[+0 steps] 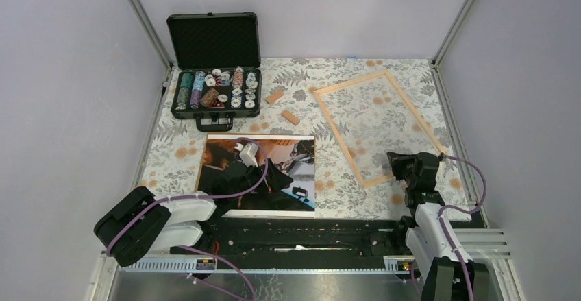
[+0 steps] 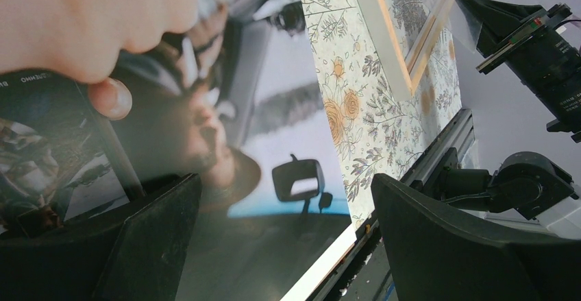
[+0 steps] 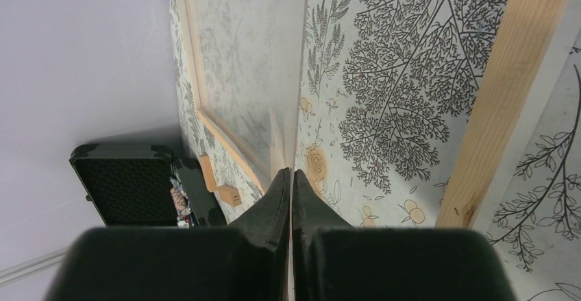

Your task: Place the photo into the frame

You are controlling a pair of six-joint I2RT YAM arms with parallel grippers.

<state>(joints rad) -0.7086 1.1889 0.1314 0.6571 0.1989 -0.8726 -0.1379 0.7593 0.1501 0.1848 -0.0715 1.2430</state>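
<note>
The photo point(image 1: 233, 177), a dark print with a white edge, lies flat on the table's near left. My left gripper point(image 1: 281, 177) hovers low over its near right part, open and empty. In the left wrist view the fingers point(image 2: 151, 239) stand wide apart over the photo point(image 2: 274, 129), the right one past its edge. The frame point(image 1: 342, 136) of pale wooden strips lies at the right, angled. My right gripper point(image 1: 396, 166) is at its near end. In the right wrist view it point(image 3: 292, 174) is shut on a thin clear sheet point(image 3: 300, 109) seen edge-on between frame strips point(image 3: 507, 95).
An open black case point(image 1: 216, 40) holding poker chips stands at the back left. Two small wooden blocks point(image 1: 275, 97) point(image 1: 290, 117) lie between the case and the frame. A metal rail point(image 1: 308, 243) runs along the near edge. Grey walls enclose the floral table point(image 1: 171, 157).
</note>
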